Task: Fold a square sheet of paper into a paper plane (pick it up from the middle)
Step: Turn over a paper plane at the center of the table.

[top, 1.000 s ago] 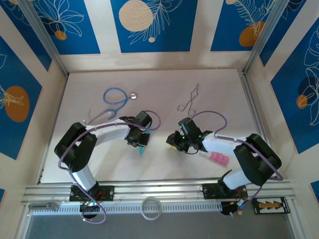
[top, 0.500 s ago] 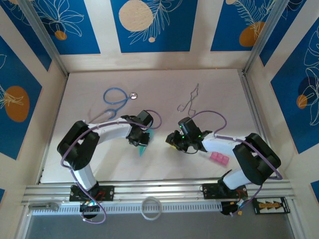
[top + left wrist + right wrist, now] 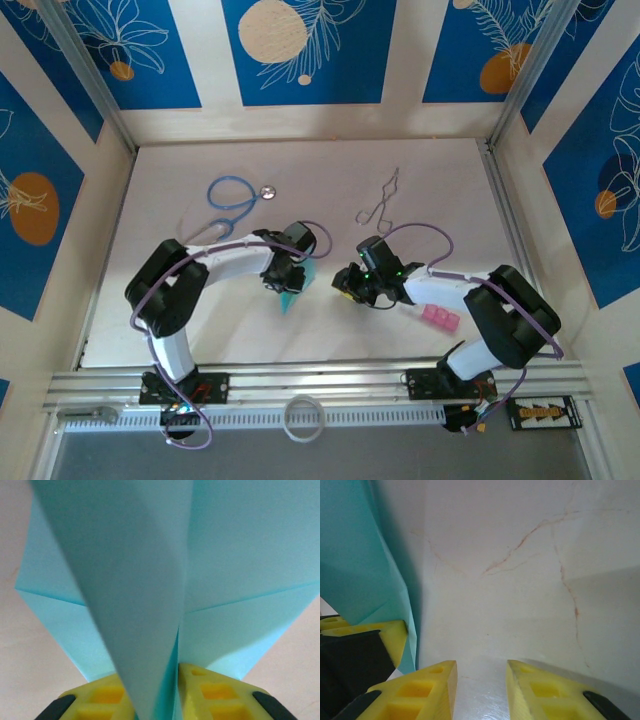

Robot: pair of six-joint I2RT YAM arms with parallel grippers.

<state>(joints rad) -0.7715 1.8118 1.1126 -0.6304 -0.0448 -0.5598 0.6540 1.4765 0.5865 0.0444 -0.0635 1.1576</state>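
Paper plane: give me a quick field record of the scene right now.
paper plane: turquoise, creased, near the middle of the table
left jaws: paper between them; grip unclear
right jaws: apart, empty, close beside the paper
clutter: stethoscope back left; pink blocks front right

Pale, veined table (image 3: 460,190) here: a blue-tubed stethoscope (image 3: 232,198) lies at the far left, a thin metal scissor-handled tool (image 3: 378,207) lies far centre-right, and pink plastic blocks (image 3: 439,318) lie near right.
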